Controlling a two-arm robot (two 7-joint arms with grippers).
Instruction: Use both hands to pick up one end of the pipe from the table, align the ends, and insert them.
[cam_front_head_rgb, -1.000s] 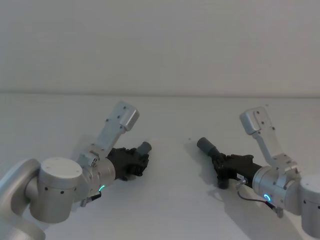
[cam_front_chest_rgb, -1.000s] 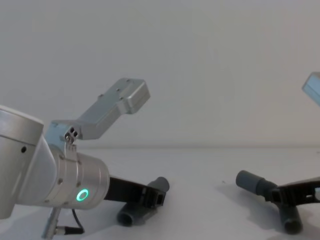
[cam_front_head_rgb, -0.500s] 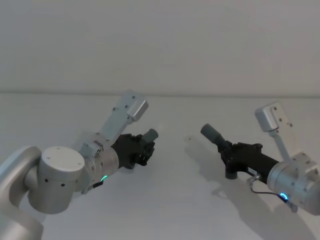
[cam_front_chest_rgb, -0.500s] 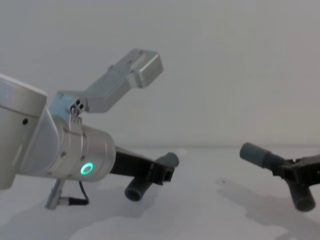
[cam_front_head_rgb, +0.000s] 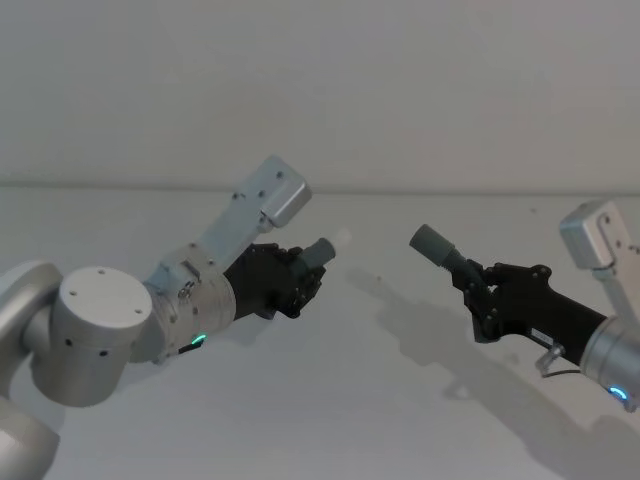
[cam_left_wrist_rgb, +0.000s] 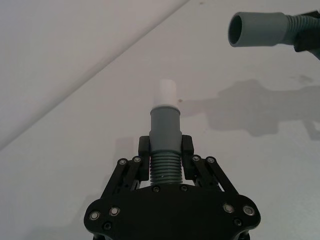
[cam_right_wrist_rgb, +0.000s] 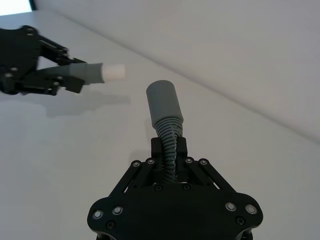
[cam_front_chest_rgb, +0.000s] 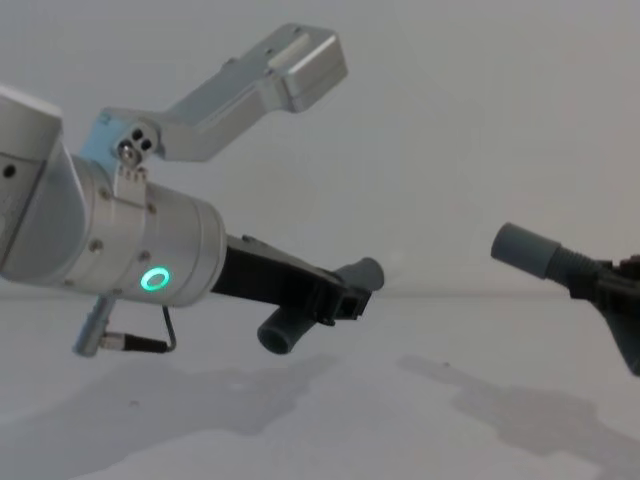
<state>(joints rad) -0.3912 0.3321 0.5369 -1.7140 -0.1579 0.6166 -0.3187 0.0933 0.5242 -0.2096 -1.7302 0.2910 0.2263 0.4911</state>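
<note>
Both hose pieces of the pipe hang above the white table (cam_front_head_rgb: 330, 410). My left gripper (cam_front_head_rgb: 300, 282) is shut on the ribbed part of one piece; its grey cuff (cam_front_head_rgb: 320, 252) with a white inner sleeve (cam_front_head_rgb: 343, 240) points right. That cuff (cam_left_wrist_rgb: 165, 127) and sleeve (cam_left_wrist_rgb: 165, 92) stick out past the left gripper (cam_left_wrist_rgb: 165, 149). My right gripper (cam_front_head_rgb: 480, 288) is shut on the other piece, whose plain open cuff (cam_front_head_rgb: 432, 243) points left. The two ends face each other across a gap, the right cuff (cam_front_chest_rgb: 525, 248) slightly higher than the left cuff (cam_front_chest_rgb: 365, 272).
A pale grey wall (cam_front_head_rgb: 320, 90) rises behind the table's far edge. Shadows of the arms lie on the table between and below the grippers. The left piece's other end (cam_front_chest_rgb: 280, 332) hangs below the left gripper (cam_front_chest_rgb: 340, 300).
Both grippers have risen off the table with their hose pieces. The cuffs now sit higher and point more toward each other.
</note>
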